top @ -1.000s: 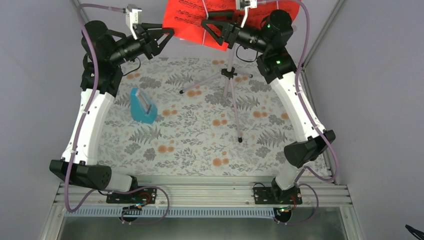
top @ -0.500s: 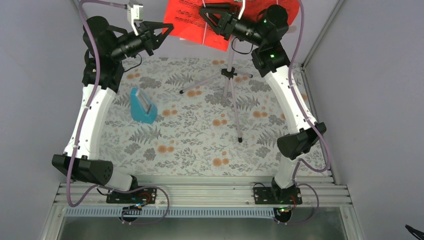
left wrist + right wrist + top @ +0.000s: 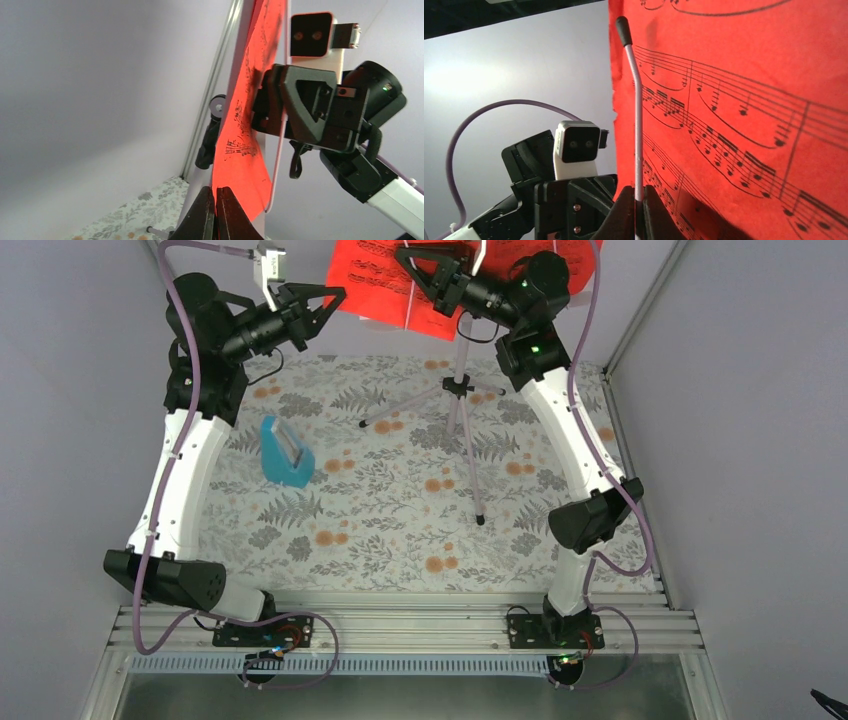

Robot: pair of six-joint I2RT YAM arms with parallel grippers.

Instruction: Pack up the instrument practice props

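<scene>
The bright red sheet-music pages (image 3: 385, 285) hang on the desk of the pale lilac tripod music stand (image 3: 460, 390) at the back of the table. My left gripper (image 3: 340, 302) is shut on the pages' lower left corner (image 3: 240, 165), its fingertips (image 3: 216, 212) pinching the paper. My right gripper (image 3: 404, 258) is shut on the stand's thin wire page-holder arm (image 3: 638, 125), which lies across the pages (image 3: 734, 110). The light-blue metronome (image 3: 285, 453) lies on the mat to the left, apart from both grippers.
A floral mat (image 3: 400, 520) covers the table. The tripod's legs (image 3: 470, 470) spread over its back middle. Grey walls and aluminium posts (image 3: 640, 310) close in the back and sides. Both arms reach high, close together at the back.
My right gripper has closed on the wire page-holder arm and shifted slightly left and back. My left gripper closed on the pages' corner and has stayed there.
</scene>
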